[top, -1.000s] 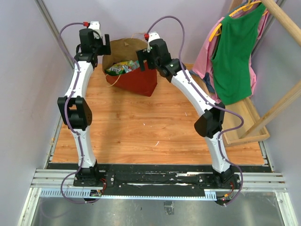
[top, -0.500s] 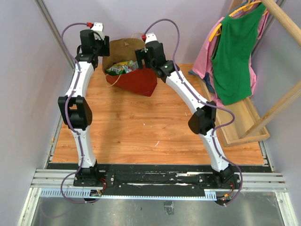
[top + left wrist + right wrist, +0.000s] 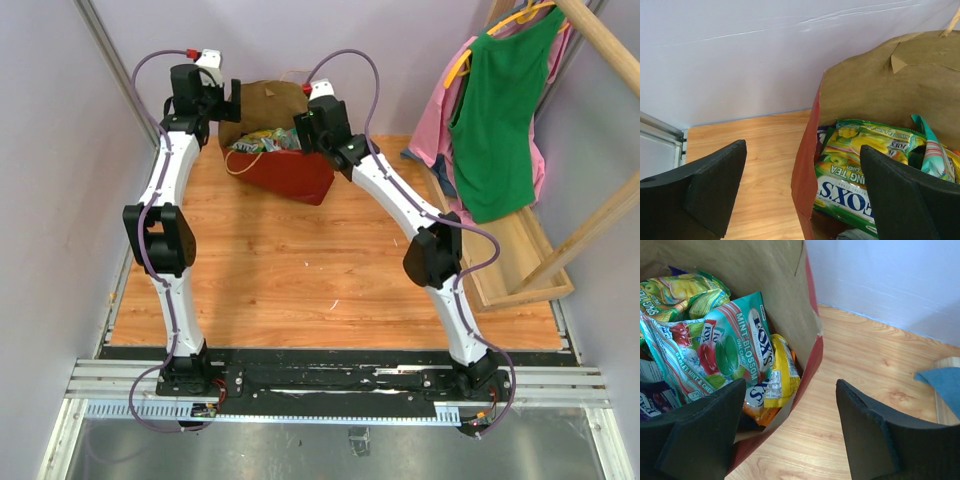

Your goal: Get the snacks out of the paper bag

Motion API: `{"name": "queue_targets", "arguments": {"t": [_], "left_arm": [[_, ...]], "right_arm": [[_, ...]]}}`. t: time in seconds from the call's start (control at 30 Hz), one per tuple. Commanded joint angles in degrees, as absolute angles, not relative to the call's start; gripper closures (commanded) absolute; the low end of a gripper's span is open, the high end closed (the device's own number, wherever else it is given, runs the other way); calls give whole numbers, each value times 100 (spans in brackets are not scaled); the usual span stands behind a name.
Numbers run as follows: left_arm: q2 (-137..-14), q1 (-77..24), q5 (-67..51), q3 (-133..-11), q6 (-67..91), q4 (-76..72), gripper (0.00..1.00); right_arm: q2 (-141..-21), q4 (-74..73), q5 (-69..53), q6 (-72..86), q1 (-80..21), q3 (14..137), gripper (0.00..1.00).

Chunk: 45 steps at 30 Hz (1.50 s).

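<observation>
Glossy crinkled plastic shines on the snack packets, matt brown kraft lines the red paper bag, the table shows smooth wood grain, and the green garment looks soft cloth.

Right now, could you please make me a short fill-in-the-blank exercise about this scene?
1. The paper bag is ___ outside and brown inside.
2. The snacks lie ___ the bag.
3. The teal-white packet reads Mint ___.
4. The left tool and right tool are both ___, each astride a bag wall.
Missing words: red; inside; Blossom; open.
</observation>
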<state>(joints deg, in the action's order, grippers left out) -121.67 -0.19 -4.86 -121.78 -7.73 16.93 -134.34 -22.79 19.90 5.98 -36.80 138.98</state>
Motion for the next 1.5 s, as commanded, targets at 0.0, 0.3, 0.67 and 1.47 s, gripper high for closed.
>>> {"name": "queue_targets", "arguments": {"t": [0.0,0.3,0.67,1.47], "left_arm": [[-12086,0,-663,-12439,-884,1750,0],[-12129,0,-1006,-12316,-748,1777,37],[-11886,-141,-980,-11571,-518,1630,90],[-9056,-1116,-853,-8327,975,847,99]], "right_arm": [[-13017,-2529,2391,501,-3681,13769,28],[-12775,-2943,2417,544,-3603,13674,48],[-12559,-2887,2223,606,-3390,13329,82],[-10920,-2643,1467,224,-2764,11549,93]]}}
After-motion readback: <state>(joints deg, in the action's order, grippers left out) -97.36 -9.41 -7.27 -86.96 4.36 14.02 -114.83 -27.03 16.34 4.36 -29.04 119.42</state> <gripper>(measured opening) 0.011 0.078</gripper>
